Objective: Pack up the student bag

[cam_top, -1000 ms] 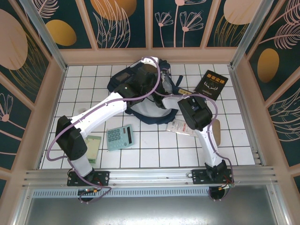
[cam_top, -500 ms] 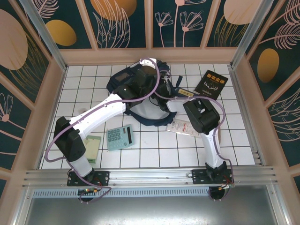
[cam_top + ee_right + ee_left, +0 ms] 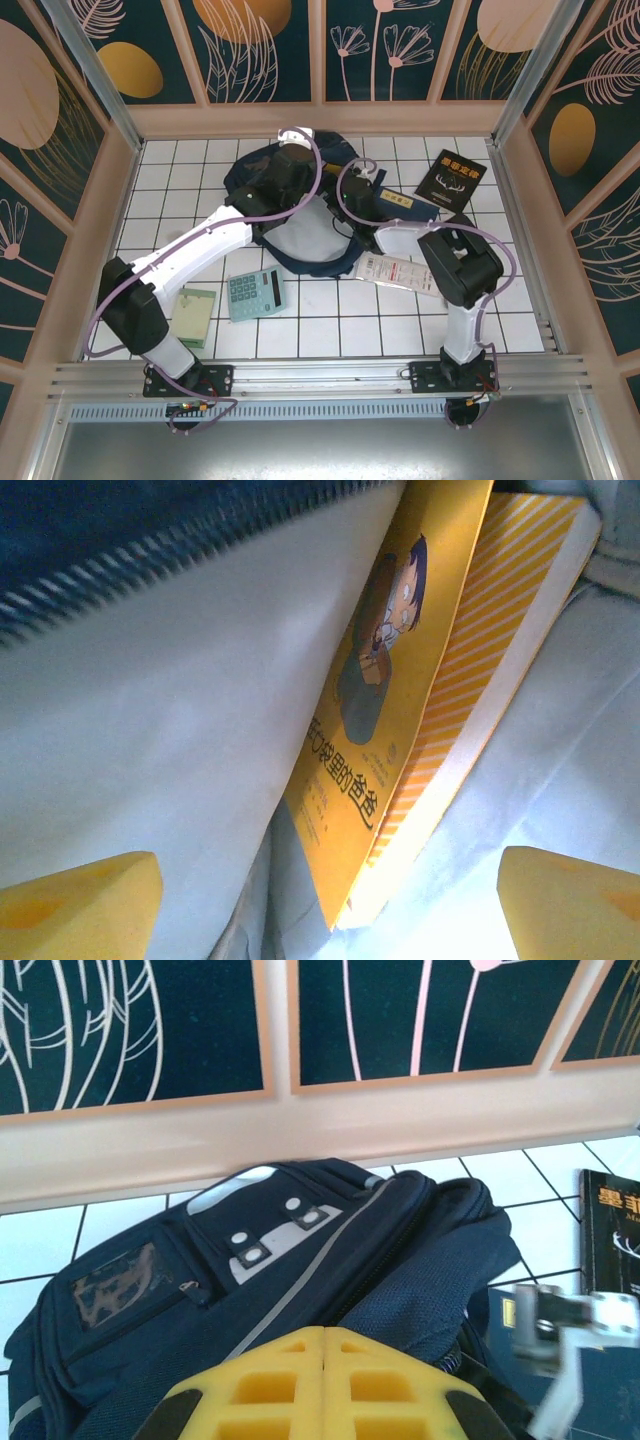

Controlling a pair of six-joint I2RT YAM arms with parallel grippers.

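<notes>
Right wrist view: my right claw (image 3: 325, 905) stands wide, its yellow fingertips (image 3: 80, 905) far apart in the lower corners, gripping nothing. It sits inside the student bag (image 3: 150, 700), facing the light grey lining. Just ahead of it a yellow book (image 3: 400, 650) with a cartoon figure on the cover stands on edge against the lining. A striped book (image 3: 500, 620) lies flat against that book's other side, touching it. The zipper (image 3: 150, 575) runs blurred along the upper left.

Left wrist view: my left claw (image 3: 325, 1360) is closed tight, yellow pads pressed together with no gap, and I see nothing held between them. It sits low over the bag's navy fabric; I cannot tell whether it touches. Beyond it I see the front pocket with a clear window, two grey-white patches and a thin pale stripe. A black book (image 3: 610, 1230) lies on the tiles to the right.

Top external view: the student bag (image 3: 245, 170) lies at the far middle of the tabletop (image 3: 330, 320), with both arms reaching over it. The black book (image 3: 451, 178) lies to its right, apart. A white leaflet (image 3: 395, 270) lies near the bag's near-right edge, partly under the right arm. A calculator (image 3: 254, 293) and a green pad (image 3: 195, 315) lie beside each other nearer the left arm's base, apart from the bag.
</notes>
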